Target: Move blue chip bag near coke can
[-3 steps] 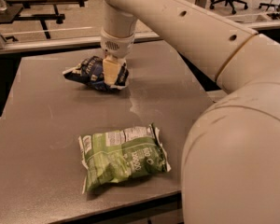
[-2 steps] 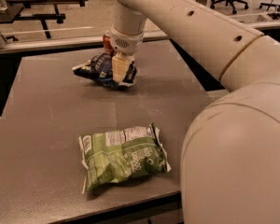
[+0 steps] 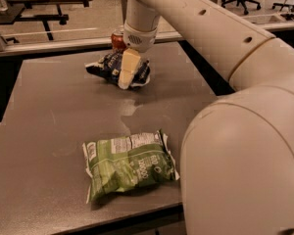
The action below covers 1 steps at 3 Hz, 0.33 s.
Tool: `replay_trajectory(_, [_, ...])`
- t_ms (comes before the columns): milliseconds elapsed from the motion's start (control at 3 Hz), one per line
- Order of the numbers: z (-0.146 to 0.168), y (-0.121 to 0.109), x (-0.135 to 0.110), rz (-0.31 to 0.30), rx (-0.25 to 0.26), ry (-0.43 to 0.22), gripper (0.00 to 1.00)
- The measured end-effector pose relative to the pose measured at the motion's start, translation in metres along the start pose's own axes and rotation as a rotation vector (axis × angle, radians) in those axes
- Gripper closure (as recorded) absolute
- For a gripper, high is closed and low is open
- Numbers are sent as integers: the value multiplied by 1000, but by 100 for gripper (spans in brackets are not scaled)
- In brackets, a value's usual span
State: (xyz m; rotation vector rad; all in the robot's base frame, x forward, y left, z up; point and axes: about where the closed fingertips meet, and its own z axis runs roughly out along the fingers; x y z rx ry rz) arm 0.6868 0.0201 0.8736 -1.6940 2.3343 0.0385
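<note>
The end effector (image 3: pixel 126 78) reaches down over the far part of a grey tabletop (image 3: pixel 49 106), its fingers open over a crumpled blue chip bag (image 3: pixel 105 66). The coke can (image 3: pixel 118 39) stands just behind it, close to the bag. A green chip bag (image 3: pixel 130 165) lies well in front.

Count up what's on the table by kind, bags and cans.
Chip bags: 2, blue chip bag and green chip bag
Soda cans: 1, coke can
Total: 3
The gripper is open over the blue chip bag, just in front of the coke can.
</note>
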Motion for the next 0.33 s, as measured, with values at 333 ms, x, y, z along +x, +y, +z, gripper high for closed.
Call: replay_trajectory(333, [0,0,0,0,0,0,0])
